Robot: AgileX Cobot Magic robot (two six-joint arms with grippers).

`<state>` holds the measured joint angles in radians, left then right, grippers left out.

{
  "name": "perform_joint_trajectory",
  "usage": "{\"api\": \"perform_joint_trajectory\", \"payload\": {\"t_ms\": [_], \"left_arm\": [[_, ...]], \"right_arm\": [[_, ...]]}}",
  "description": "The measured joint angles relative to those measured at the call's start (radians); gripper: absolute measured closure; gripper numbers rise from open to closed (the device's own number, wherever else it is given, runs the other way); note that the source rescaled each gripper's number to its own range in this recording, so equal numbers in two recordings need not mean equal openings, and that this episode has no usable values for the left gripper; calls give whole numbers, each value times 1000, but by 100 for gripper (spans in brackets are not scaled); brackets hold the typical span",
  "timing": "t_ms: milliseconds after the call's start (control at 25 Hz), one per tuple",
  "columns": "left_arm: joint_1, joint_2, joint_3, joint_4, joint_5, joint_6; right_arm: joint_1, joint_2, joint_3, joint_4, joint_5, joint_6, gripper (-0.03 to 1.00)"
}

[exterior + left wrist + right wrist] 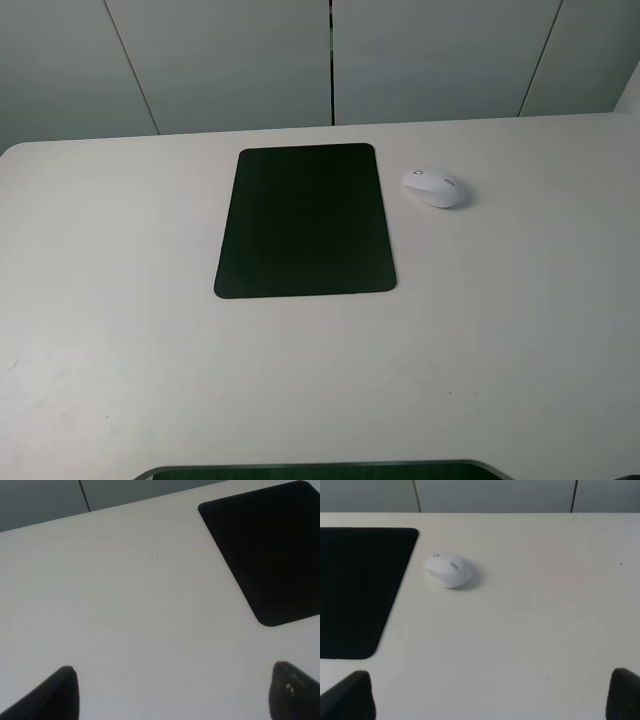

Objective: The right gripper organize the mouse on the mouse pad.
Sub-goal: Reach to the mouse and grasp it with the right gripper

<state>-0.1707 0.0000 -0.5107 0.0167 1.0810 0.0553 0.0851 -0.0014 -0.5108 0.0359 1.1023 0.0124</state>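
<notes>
- Left gripper [177,694]: jaws spread wide, nothing between them, over bare table [500,340].
- Mouse pad [305,220]: lies flat mid-table, long sides running 12 to 6 o'clock.
- Mouse [434,187]: on the table, off the pad, at 2 o'clock from the pad's centre, near its right edge, not touching.
- Right gripper [487,697]: jaws wide, empty, apart from the mouse.

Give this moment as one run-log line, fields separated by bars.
stage: pre-grasp | mouse: on table, right of mouse pad, not touching | right gripper: open, empty | left gripper: open, empty
</notes>
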Motion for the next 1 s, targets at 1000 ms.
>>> {"api": "perform_joint_trajectory", "payload": {"t_ms": [1000], "left_arm": [[0, 0, 0, 0, 0, 0]], "right_arm": [[4, 549, -348, -15, 68, 5, -3]]}}
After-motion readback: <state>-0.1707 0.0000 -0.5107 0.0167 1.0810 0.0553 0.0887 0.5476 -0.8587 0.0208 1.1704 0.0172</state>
